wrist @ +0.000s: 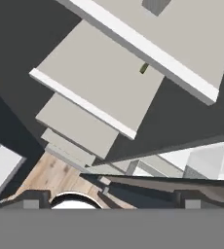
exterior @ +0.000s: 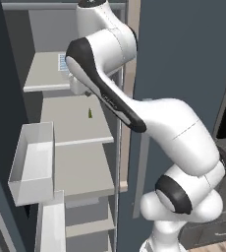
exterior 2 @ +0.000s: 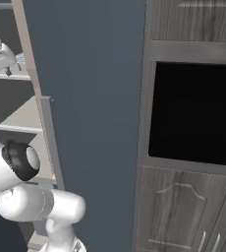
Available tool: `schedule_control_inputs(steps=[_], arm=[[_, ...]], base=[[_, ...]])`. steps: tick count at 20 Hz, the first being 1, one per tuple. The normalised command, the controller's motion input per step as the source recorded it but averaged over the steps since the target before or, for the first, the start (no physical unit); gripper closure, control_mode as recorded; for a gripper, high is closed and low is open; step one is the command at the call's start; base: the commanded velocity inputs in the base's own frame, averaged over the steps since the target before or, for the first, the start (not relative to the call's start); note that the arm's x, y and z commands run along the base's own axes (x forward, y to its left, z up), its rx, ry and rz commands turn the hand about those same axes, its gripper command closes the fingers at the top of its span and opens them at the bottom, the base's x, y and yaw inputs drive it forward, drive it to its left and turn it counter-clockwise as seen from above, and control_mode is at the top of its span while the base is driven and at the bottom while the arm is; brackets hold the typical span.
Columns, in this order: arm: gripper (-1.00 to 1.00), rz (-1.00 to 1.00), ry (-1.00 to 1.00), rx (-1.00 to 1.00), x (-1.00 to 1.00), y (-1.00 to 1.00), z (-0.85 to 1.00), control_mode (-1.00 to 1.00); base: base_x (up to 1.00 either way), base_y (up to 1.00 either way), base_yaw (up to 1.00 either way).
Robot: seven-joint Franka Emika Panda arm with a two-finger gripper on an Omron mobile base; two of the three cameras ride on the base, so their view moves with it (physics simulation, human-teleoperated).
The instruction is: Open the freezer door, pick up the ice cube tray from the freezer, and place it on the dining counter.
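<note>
Ice cube tray (exterior: 63, 63) on upper freezer (exterior: 70, 147) shelf; likely light, rigid, slick; grasp across narrow rim; gripper (wrist: 109, 202) fully open, empty.

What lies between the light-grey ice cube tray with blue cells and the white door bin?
Below the ice cube tray, a flat grey shelf, bare but for a tiny green object; left base view.

Two base views close behind the arm, sharing the freezer (exterior: 75, 128) shelves; hand view downward over them.
</note>
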Motion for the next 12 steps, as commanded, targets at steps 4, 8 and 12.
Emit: schedule_control_inputs(steps=[4, 8, 12], arm=[[-1.00, 0.27, -0.01, -0.28, 0.39, 0.01, 0.06, -1.00], [-1.00, 0.16, 0.00, -0.20, 0.48, 0.10, 0.08, -1.00], [-1.00, 0.19, 0.00, -0.17, 0.54, 0.09, 0.00, -1.00]], base=[[0.00, 0.00, 0.00], [0.00, 0.00, 0.00], [0.00, 0.00, 0.00]])
